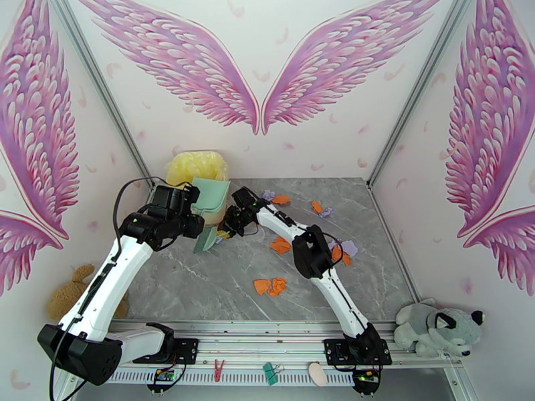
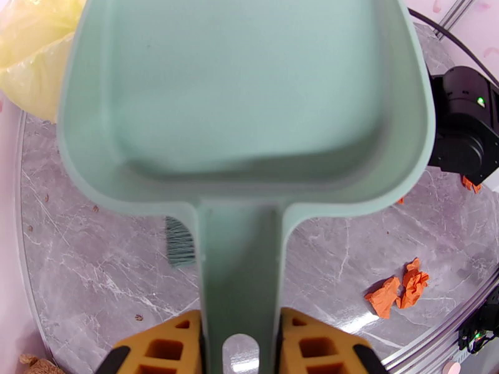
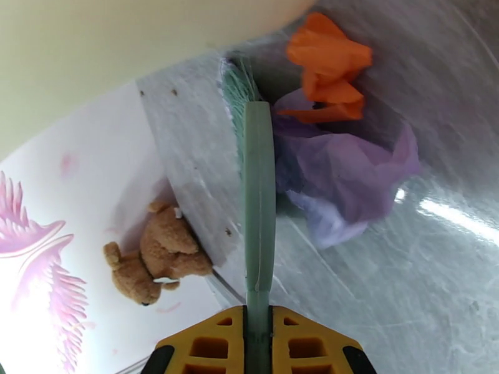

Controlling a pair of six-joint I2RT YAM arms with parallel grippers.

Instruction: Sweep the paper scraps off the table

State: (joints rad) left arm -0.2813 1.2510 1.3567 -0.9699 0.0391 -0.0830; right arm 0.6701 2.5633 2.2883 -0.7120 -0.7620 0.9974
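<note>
My left gripper is shut on the handle of the mint-green dustpan, held raised at the table's back left. My right gripper is shut on the green brush, its bristles down on the table under the pan. An orange scrap and a lavender scrap lie right beside the brush. More paper scraps are spread over the table: orange ones, and lavender ones.
A yellow bag sits at the back left corner behind the dustpan. A brown teddy bear lies off the table's left edge, a grey plush dog off the front right. Walls close in three sides.
</note>
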